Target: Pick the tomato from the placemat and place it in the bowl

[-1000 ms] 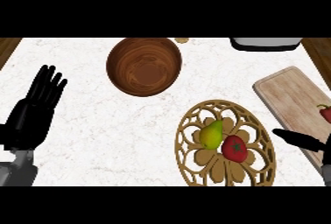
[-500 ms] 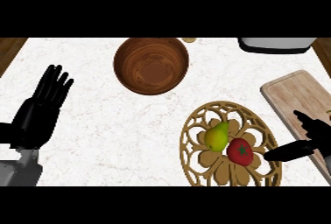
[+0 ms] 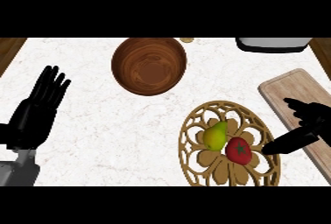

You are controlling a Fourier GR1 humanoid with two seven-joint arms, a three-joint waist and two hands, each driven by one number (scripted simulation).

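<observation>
Red tomato (image 3: 238, 150) lies on the wicker placemat (image 3: 253, 121), just left of the right hand (image 3: 304, 131), fingers spread, holding nothing. Approach from above; avoid nudging the adjacent pear (image 3: 216, 135). Wooden bowl (image 3: 149, 65) waits up-left. Left hand (image 3: 37, 114) rests open.

Bare tabletop (image 3: 129, 127) lies between the wooden bowl (image 3: 149, 65) and the round placemat (image 3: 229, 144), leaving an open lane. On the placemat a pear (image 3: 216, 135) sits just beside the tomato (image 3: 238, 150), crowding its left side. A cutting board (image 3: 294, 94) lies under the right robot hand (image 3: 304, 127).
</observation>
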